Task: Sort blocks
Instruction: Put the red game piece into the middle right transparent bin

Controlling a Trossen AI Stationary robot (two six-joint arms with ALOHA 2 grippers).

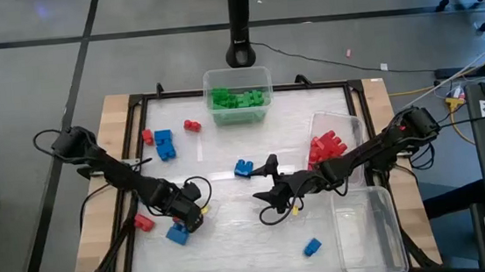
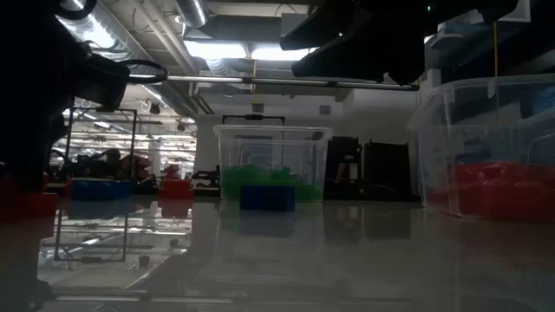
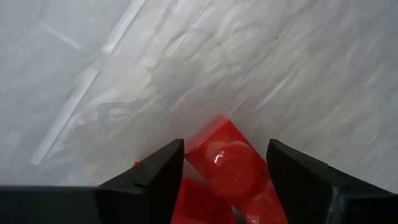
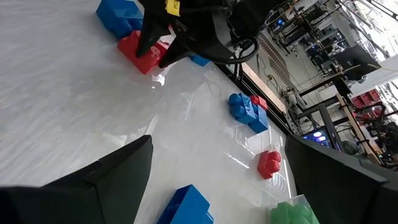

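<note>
1. High view: the left gripper (image 1: 193, 218) is low over the near-left part of the white table (image 1: 234, 242), with a blue block (image 1: 177, 235) just beside it and a red block (image 1: 143, 221) a little further out. The right gripper (image 1: 269, 189) hangs over the table's middle, its fingers spread and holding nothing; a second blue block (image 1: 243, 168) lies just beside it. The tub of green blocks (image 1: 238, 95) stands at the far edge, the tub of red blocks (image 1: 335, 142) at the right, and a clear tub (image 1: 370, 230) with nothing visible inside at the near right. More loose blocks lie far left — two blue (image 1: 165, 144) and two red — and one blue near the front.

2. Low view: the green tub (image 2: 272, 162) stands at the far middle with a blue block (image 2: 267, 197) in front of it; the red-filled tub (image 2: 490, 147) is at the right.

3. Left wrist view: the left gripper (image 3: 225, 168) has its two dark fingers (image 3: 158, 177) on either side of a red block (image 3: 225, 160) on the table — whether they press on it, I cannot tell.

4. Right wrist view: the right gripper's own fingers (image 4: 102, 180) stand wide apart and empty. Across the table the left gripper (image 4: 155, 51) is down at a red block (image 4: 142, 55).
</note>
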